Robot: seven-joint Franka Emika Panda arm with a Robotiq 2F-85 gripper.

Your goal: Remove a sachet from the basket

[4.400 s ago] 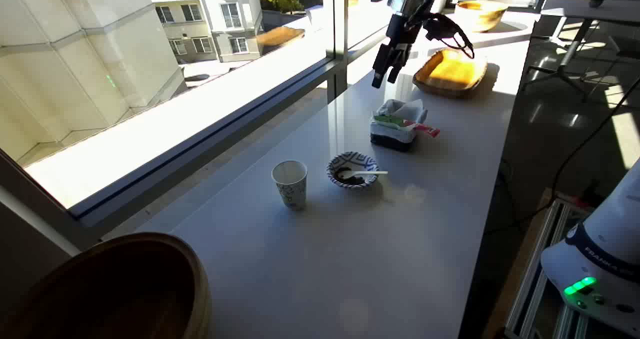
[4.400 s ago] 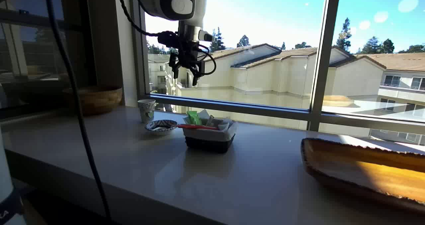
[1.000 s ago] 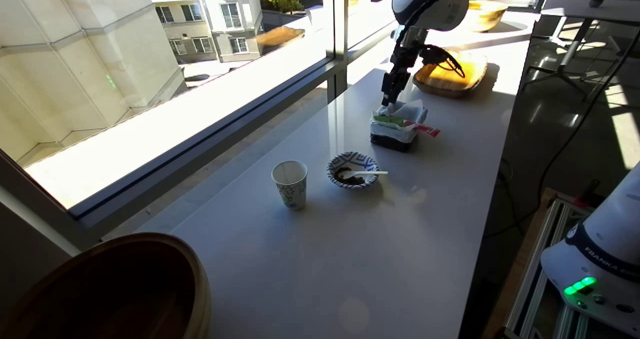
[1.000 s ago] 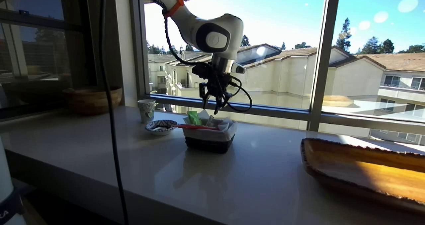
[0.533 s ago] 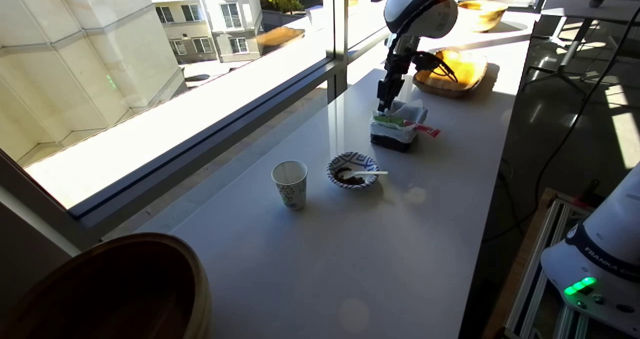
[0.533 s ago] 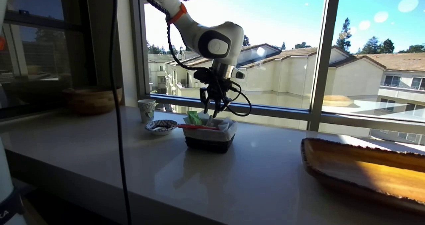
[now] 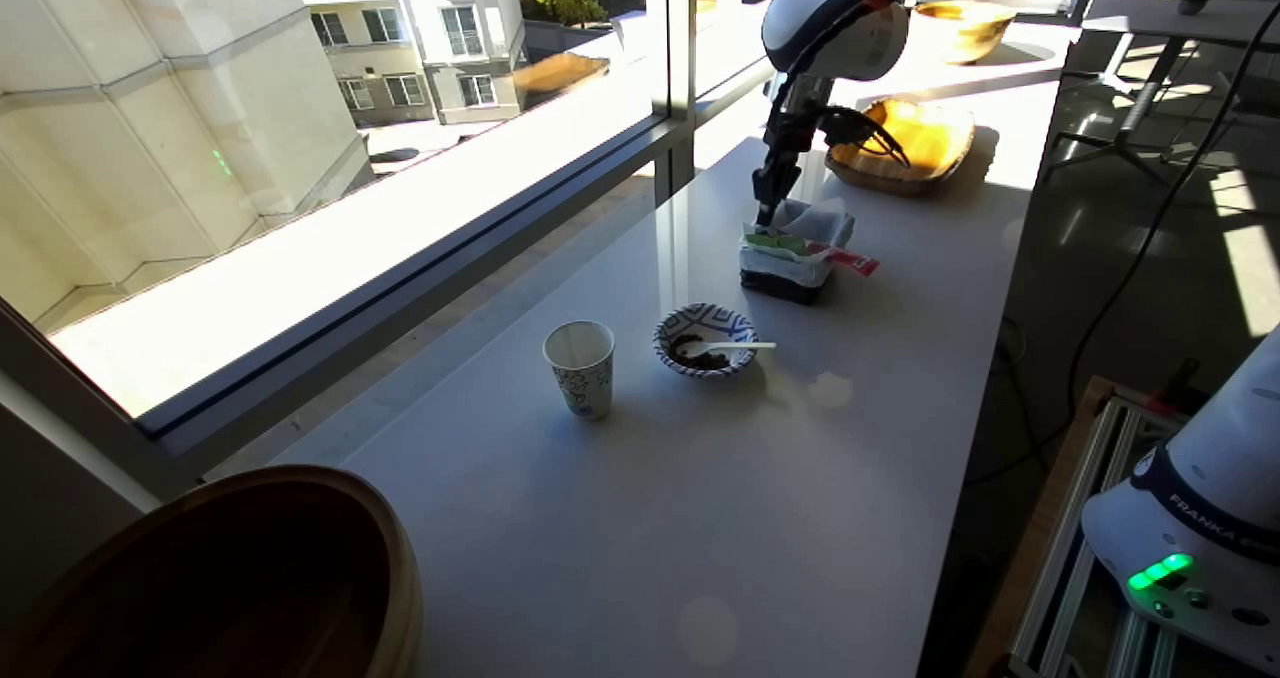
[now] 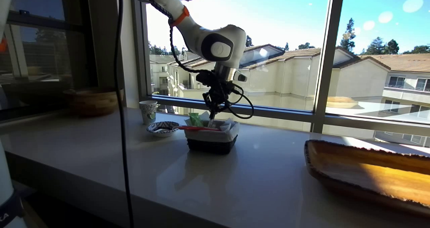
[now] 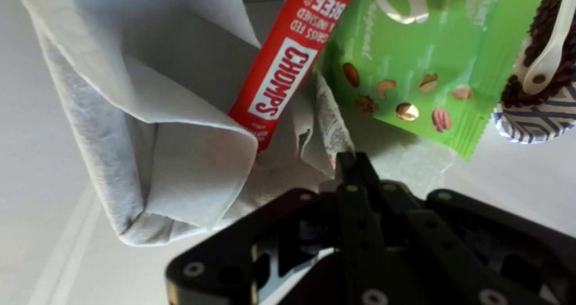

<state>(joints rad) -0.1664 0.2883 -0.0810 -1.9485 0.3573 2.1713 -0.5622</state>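
The basket (image 8: 211,146) is small, low and dark, lined with white paper, and stands on the white counter. A thin whitish sachet (image 9: 332,121) with a small red mark rises from the liner in the wrist view. My gripper (image 9: 354,156) is shut on this sachet's upper edge, its fingertips almost together. In an exterior view the gripper (image 8: 212,116) points down just over the basket's window side, the sachet (image 8: 211,122) showing below it. A red CHOMPS stick (image 9: 281,78) and a green nut packet (image 9: 418,66) lie beside it in the basket; the sachet's lower part is hidden.
A patterned bowl (image 7: 712,316) with dark bits and a white spoon (image 7: 748,345) stands near the basket, with a paper cup (image 7: 584,383) beyond. A wooden tray (image 7: 885,180) lies on the opposite side. The window frame (image 8: 262,111) runs along the counter's back.
Over the last second my gripper has come down slightly and its jaws have closed onto the sachet. Earlier it hung higher with open jaws. The basket's liner has shifted a little.
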